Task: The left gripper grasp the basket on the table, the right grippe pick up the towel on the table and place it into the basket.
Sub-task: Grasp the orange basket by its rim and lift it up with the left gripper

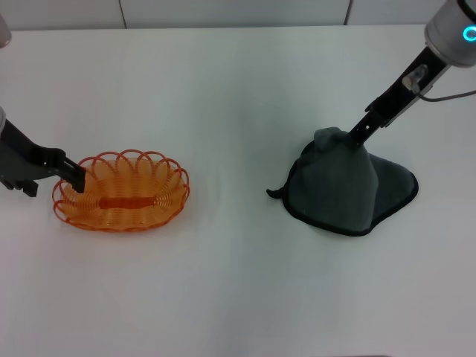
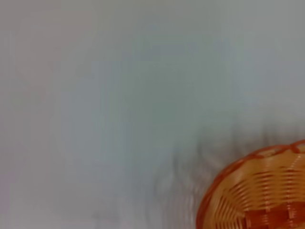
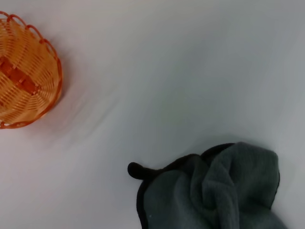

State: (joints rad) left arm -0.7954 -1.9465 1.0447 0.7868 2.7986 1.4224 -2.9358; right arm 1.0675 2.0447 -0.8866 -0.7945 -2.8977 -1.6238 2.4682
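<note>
Towel (image 1: 349,186) peaked, well apart from basket (image 1: 123,191)

Left gripper (image 1: 74,175): low at the left edge, arm reaching in from the left, fingers open at the left end of the basket (image 1: 123,192). Right gripper (image 1: 355,134): arm slanting down from the far right, tip pinching the towel (image 1: 346,186) peak.

Head overhead — wrists close, basket (image 1: 121,191) shared
</note>
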